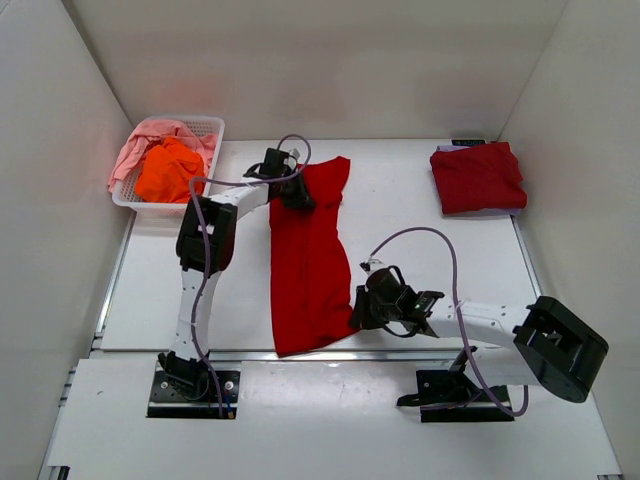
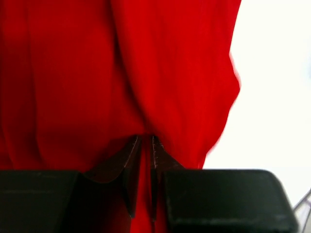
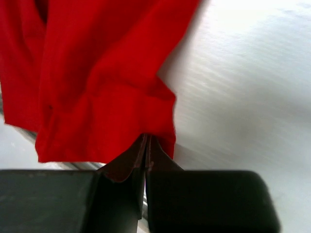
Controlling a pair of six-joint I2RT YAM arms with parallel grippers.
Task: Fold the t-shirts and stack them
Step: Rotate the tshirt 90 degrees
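Note:
A bright red garment (image 1: 308, 258) lies as a long narrow strip down the middle of the table. My left gripper (image 1: 291, 190) is shut on its far end; in the left wrist view the cloth (image 2: 121, 73) runs between my fingertips (image 2: 144, 141). My right gripper (image 1: 358, 312) is shut on its near right edge; in the right wrist view the hem (image 3: 107, 126) is pinched at my fingertips (image 3: 146, 139). A folded dark red t-shirt (image 1: 478, 177) lies at the far right.
A white basket (image 1: 205, 128) at the far left holds a pink shirt (image 1: 135, 150) and an orange shirt (image 1: 168, 170). White walls close in the table on three sides. The table's near edge (image 1: 330, 355) runs just below the red garment's end.

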